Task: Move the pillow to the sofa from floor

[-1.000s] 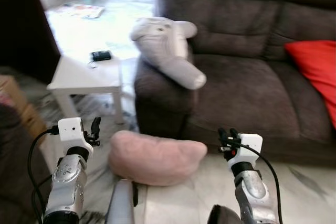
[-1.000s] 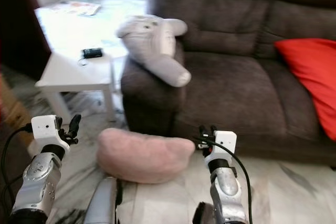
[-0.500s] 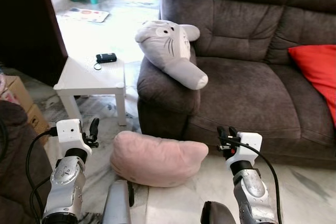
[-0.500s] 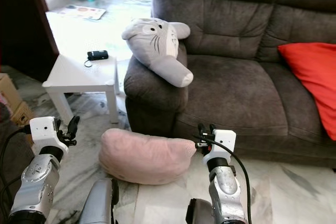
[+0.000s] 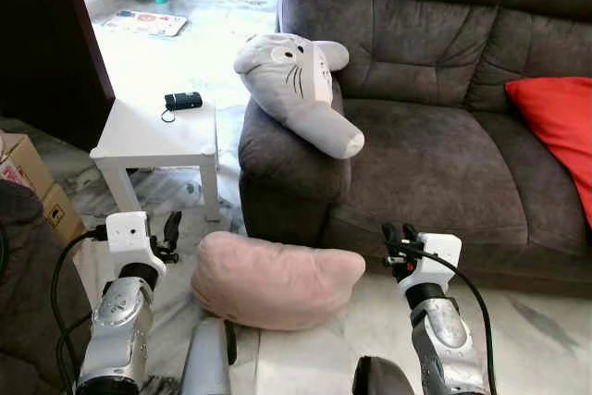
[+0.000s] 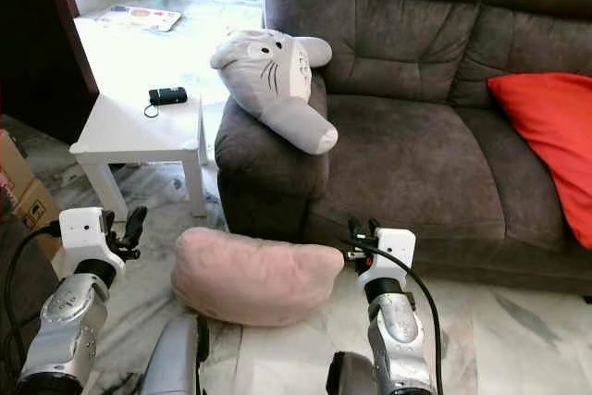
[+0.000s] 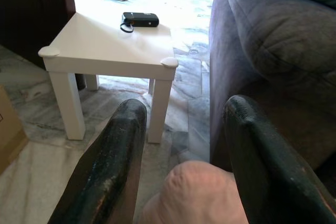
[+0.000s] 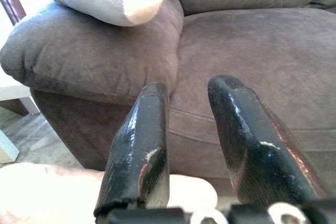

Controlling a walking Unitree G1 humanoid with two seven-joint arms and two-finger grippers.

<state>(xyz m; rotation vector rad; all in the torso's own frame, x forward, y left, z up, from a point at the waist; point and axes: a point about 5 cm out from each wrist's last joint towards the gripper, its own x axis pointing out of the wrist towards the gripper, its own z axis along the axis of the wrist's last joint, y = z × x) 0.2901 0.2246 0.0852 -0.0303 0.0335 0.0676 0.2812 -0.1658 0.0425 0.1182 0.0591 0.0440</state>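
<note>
Two claws flank your pillow, both released.
Left gripper [image 5: 170, 226] and right gripper [image 5: 400, 235] hover with fingers apart; the pillow [image 5: 276, 277] lies on the floor between them, the sofa [image 5: 435, 127] just beyond.

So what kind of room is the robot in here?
Most likely a home living room: a dark brown sofa with a red cushion, a small white side table, and a pink pillow on the marble-look floor.

I can't read any text here; the printed sheet [image 5: 140, 22] on the floor at eleven o'clock is too small.
</note>
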